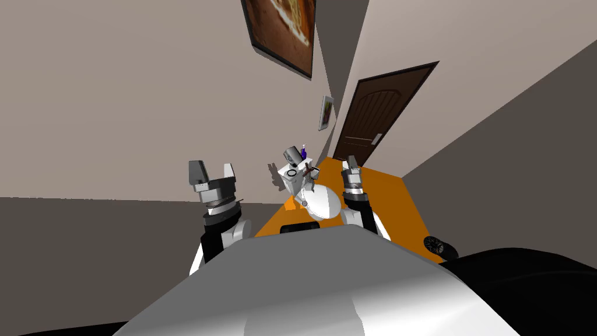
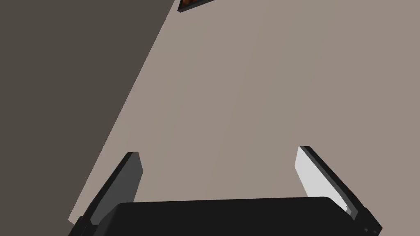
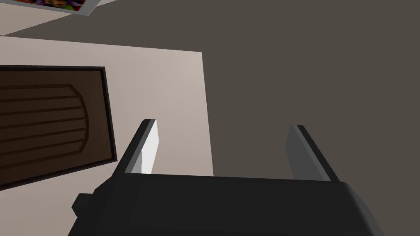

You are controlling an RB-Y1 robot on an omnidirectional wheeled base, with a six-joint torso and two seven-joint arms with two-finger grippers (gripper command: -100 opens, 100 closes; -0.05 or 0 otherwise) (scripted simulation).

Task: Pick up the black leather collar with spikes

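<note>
Atop the white toilet tank (image 1: 290, 182) ahead lies a small dark ring, apparently the collar (image 1: 291, 173), too small to show spikes. Just beside it stand a grey cup (image 1: 292, 155) and a purple bottle (image 1: 304, 153). Orange floor (image 1: 382, 195) runs to a dark brown door (image 1: 373, 119). Well apart from the collar, the left gripper (image 1: 213, 169) and the right gripper (image 1: 350, 163) are raised on either side, each with fingers spread wide and holding nothing.

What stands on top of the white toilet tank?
A grey cup, a small purple bottle, a dark ring and a thin dark thing. What the cup hides behind it cannot be seen.
</note>
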